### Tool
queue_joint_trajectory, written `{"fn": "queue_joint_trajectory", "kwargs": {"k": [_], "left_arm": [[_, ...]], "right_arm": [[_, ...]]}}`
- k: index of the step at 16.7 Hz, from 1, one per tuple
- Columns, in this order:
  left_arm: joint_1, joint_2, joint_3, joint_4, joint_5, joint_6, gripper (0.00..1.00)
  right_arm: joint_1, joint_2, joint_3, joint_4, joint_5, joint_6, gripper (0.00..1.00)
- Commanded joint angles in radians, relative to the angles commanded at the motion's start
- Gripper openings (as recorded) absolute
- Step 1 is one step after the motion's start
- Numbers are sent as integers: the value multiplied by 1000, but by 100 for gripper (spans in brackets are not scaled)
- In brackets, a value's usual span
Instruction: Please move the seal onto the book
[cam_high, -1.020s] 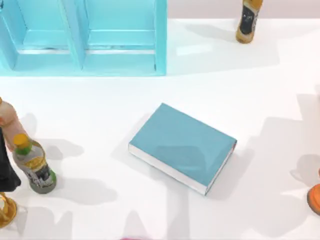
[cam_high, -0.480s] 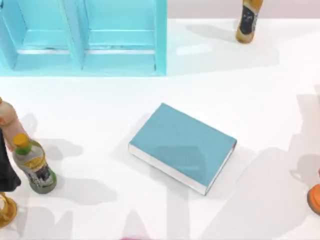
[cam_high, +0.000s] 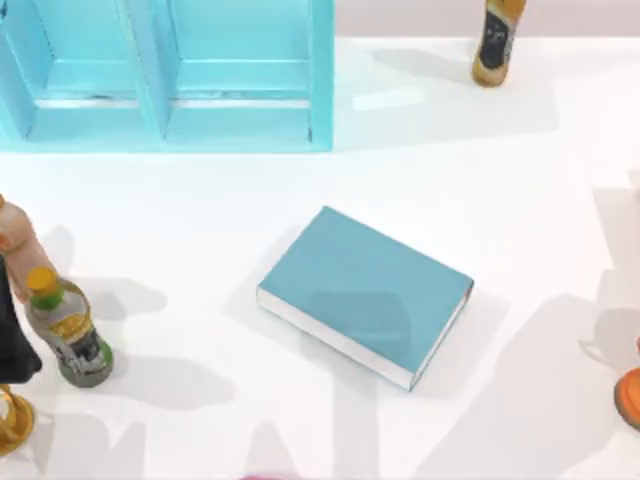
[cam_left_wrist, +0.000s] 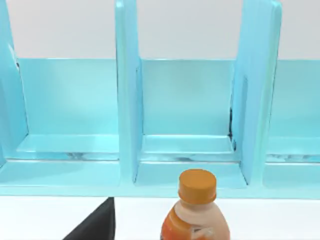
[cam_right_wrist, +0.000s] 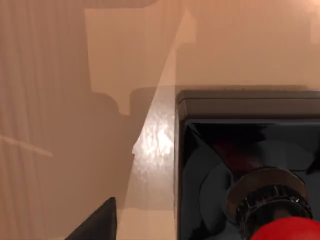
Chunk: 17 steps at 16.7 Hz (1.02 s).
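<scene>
Book (cam_high: 365, 293): teal cover, white page edges, flat at mid-desk (cam_high: 480, 200), plain, no title.
Seal (cam_right_wrist: 250, 175): right wrist view, black body, red knob, close below camera.
Bottle (cam_high: 68, 330): left side, label unreadable.
Shelf (cam_high: 170, 70): light blue, far left.
Claws: state cannot be told.

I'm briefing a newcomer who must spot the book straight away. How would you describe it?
Start at the light-blue shelf unit along the table's far edge, then come toward the middle of the white table. The book lies flat there at an angle: teal cover, white page edges, unlike the upright bottles at the table's sides.
</scene>
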Motion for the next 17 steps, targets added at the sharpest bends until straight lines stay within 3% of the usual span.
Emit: {"fn": "queue_joint_trajectory", "kwargs": {"k": [12, 17], "left_arm": [[0, 0, 0, 0, 0, 0, 100], [0, 0, 0, 0, 0, 0, 100]], "right_arm": [[0, 0, 0, 0, 0, 0, 2], [0, 0, 0, 0, 0, 0, 0]]}}
